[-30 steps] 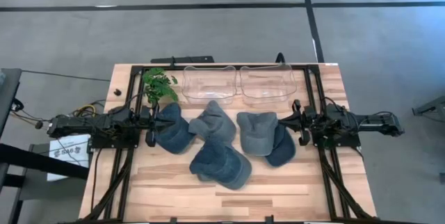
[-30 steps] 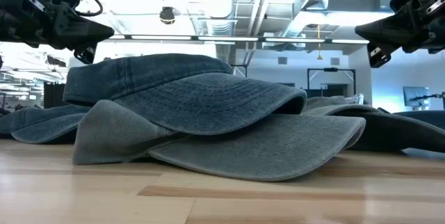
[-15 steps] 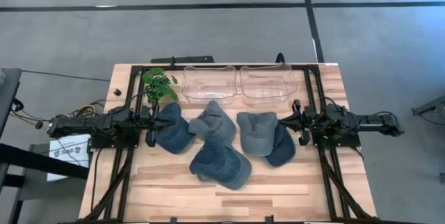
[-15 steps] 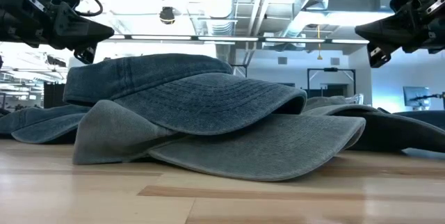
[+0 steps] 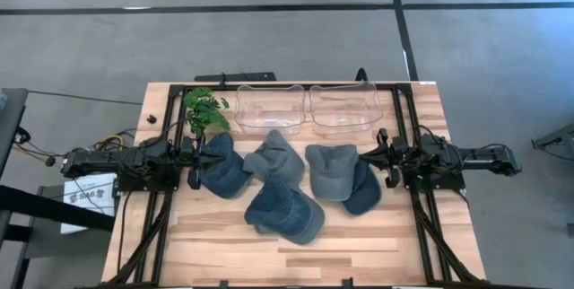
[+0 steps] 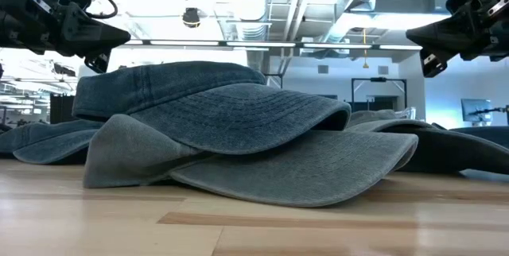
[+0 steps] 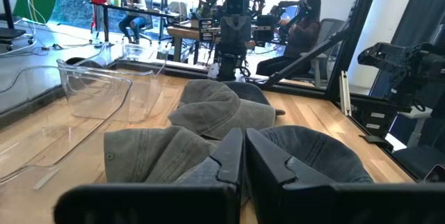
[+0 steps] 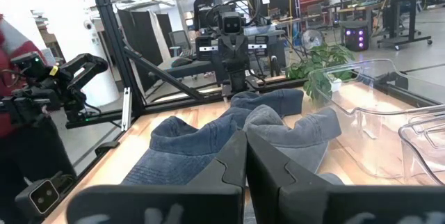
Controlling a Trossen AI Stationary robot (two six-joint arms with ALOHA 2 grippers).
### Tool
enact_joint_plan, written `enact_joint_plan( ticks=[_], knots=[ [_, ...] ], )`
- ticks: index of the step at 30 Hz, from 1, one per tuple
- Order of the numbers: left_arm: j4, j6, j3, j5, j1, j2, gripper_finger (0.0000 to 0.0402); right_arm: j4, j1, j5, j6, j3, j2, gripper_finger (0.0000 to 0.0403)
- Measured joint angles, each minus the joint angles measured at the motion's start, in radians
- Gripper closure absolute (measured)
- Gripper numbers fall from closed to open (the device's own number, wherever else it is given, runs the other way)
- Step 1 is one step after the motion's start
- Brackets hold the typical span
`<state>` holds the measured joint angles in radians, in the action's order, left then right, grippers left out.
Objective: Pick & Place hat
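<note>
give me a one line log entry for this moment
left gripper shut, idle | right gripper shut, idle | hats on table | bins empty

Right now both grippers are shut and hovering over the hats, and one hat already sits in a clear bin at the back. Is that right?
Not quite. The high view shows both clear bins empty; every hat lies on the table. The left gripper and right gripper are shut above the hats, as you said.

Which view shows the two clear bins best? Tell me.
The high view: both clear bins sit side by side at the table's far edge, whole and empty. The left wrist view catches part of both, the right wrist view too. The low view shows neither; hats fill it.
</note>
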<state>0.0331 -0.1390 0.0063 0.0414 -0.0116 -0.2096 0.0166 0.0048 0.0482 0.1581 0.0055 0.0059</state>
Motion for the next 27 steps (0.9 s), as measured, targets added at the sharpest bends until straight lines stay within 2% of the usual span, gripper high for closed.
enact_joint_plan(
  ticks=[15, 20, 27],
  knots=[
    [0.002, 0.000, 0.000, 0.001, 0.000, 0.000, 0.0388, 0.000, 0.000, 0.000, 0.000, 0.000, 0.000, 0.0403],
    [0.006, -0.004, 0.000, 0.032, 0.000, 0.000, 0.0388, 0.000, 0.000, 0.000, 0.000, 0.000, 0.000, 0.0403],
    [0.018, -0.149, 0.000, 0.019, 0.000, 0.000, 0.0388, 0.000, 0.000, 0.000, 0.000, 0.000, 0.000, 0.0403]
  ],
)
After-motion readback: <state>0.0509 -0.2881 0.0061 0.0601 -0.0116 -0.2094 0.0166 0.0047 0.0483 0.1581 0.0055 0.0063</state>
